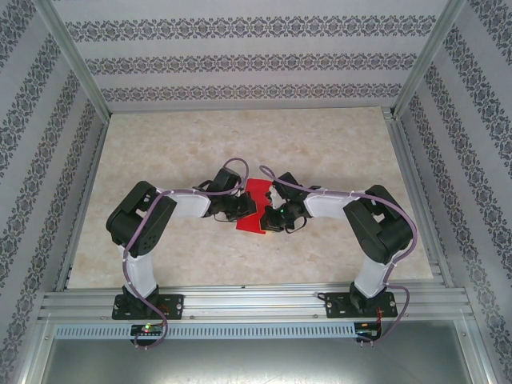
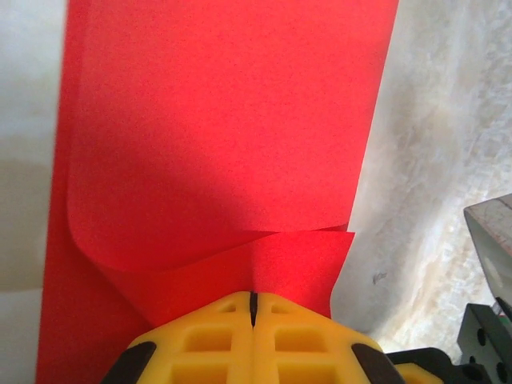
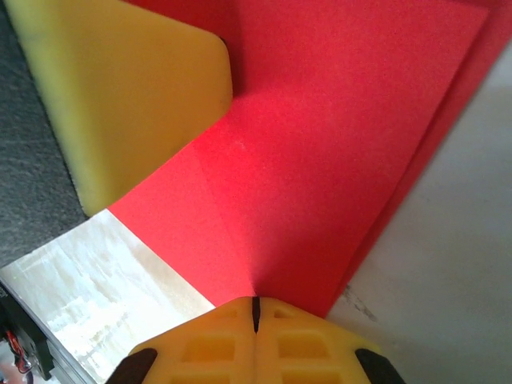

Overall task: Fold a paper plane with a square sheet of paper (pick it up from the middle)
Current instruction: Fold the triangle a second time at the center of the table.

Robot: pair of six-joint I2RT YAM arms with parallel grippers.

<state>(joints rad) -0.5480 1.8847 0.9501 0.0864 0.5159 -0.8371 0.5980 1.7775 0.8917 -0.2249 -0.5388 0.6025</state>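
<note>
Square sheet of paper (image 1: 256, 205), bright red, partly folded over itself, sits at frame centre of the top view on the table (image 1: 336, 152). Left gripper (image 1: 245, 210) meets its left edge, right gripper (image 1: 270, 216) its right edge. Left wrist view: top layer curls over the lower one, left gripper (image 2: 253, 301) jaws together, pinching the paper's near edge. Right wrist view: right gripper (image 3: 256, 305) also clamped on the paper (image 3: 320, 144); the left gripper's yellow finger (image 3: 136, 88) at upper left.
</note>
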